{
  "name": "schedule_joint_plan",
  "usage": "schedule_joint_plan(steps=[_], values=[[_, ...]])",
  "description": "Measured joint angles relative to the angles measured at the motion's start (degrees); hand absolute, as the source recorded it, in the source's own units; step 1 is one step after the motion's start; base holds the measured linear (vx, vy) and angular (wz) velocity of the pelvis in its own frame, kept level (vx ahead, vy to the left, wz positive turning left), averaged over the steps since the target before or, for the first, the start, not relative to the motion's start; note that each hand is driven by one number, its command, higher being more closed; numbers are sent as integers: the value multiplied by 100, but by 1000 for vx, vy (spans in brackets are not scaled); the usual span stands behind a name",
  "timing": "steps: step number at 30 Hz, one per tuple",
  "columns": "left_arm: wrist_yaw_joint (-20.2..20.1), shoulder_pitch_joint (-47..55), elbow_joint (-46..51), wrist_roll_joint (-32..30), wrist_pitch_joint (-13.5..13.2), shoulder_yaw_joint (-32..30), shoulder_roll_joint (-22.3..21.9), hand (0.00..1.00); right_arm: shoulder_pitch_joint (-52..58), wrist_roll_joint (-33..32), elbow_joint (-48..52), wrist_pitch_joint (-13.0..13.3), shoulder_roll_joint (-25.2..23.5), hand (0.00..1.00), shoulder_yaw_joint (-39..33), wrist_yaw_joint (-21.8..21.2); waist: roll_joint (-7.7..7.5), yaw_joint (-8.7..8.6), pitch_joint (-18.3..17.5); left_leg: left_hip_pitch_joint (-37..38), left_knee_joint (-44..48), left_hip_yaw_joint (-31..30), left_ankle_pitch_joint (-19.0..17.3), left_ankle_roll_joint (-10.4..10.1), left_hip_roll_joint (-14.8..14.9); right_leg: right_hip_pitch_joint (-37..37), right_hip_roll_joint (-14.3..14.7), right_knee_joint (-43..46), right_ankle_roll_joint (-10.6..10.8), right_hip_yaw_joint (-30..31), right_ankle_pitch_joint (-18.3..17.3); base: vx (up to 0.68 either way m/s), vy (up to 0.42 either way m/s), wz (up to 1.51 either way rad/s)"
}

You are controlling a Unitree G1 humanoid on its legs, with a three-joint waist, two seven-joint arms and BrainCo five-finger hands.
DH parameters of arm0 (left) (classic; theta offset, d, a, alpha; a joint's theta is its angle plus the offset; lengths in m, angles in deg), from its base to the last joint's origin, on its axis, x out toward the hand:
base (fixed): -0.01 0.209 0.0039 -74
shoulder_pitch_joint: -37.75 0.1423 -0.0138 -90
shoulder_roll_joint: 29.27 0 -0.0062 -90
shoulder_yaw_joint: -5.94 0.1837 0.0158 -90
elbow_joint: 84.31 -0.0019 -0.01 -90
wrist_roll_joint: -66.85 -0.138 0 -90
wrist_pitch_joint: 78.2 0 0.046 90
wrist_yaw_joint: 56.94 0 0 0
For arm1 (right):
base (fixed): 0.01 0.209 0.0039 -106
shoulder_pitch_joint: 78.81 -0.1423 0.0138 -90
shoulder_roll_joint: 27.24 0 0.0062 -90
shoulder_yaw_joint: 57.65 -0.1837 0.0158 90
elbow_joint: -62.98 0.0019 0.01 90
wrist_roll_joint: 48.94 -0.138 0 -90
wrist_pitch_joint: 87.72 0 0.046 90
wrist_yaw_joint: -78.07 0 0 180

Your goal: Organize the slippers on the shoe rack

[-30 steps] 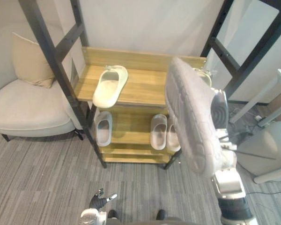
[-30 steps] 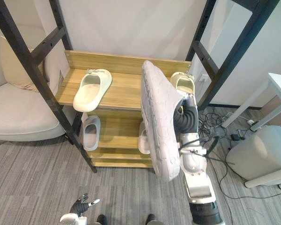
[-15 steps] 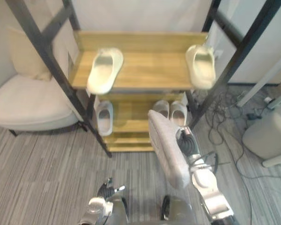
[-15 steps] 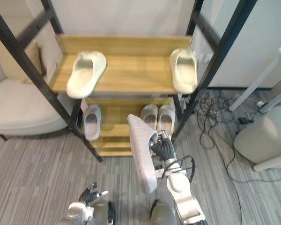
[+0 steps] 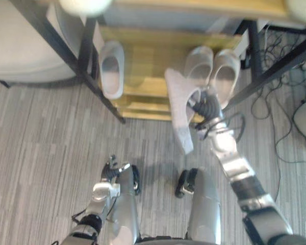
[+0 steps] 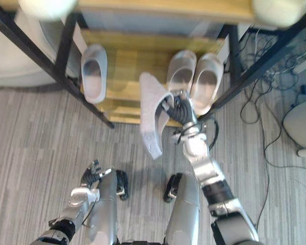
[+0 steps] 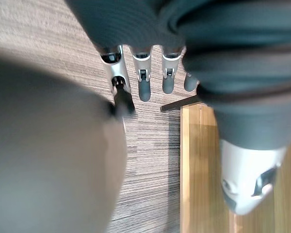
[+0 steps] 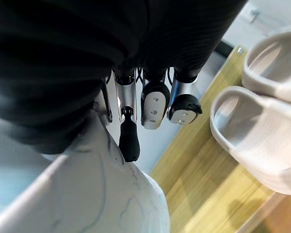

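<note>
Grey slipper (image 6: 150,115), tilted on edge, aloft just before the wooden shoe rack (image 6: 128,57), beside its lower shelf's pair (image 6: 206,81).

No writing, label, number or sign can be read anywhere: none on the slipper (image 6: 151,117) held up in front of the shoe rack (image 6: 126,64), none on the rack itself, and none on the floor (image 6: 35,143).
</note>
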Motion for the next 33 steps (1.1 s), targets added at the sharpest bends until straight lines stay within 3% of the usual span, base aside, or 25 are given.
schedule_joint_plan(steps=[3,8,12,21,33], values=[[-9,-3,421,171,0,-179,-45,0,-402,2,12,-14,203,100,3,112,6,188,12,-499,265,-36,-26,43,16,-470,-62,298,-17,6,-93,-37,41,5],[-29,-17,842,358,-14,-378,-116,0,-1128,210,-97,-21,426,100,32,242,12,297,11,-1062,554,-182,-26,29,19,-855,-190,622,-76,-125,-202,2,29,14],[-29,-103,1019,486,-33,-379,-201,0,-1844,328,-842,-134,621,100,99,282,11,473,6,-1343,687,-256,-3,-14,3,-1068,-226,775,-144,-172,-246,28,20,9],[-28,-231,1288,657,-195,-359,-274,0,-3314,1003,-2862,-424,853,100,963,345,11,622,-27,-1873,881,-478,38,-84,-92,-1344,-383,1062,-209,-393,-443,32,2,13],[114,-274,1175,701,-211,-288,-321,0,-4184,1596,-4082,-796,1120,100,1257,923,-58,782,-342,-2262,653,-708,276,-273,-329,-1527,-567,1078,-301,-716,-567,35,-6,14]])
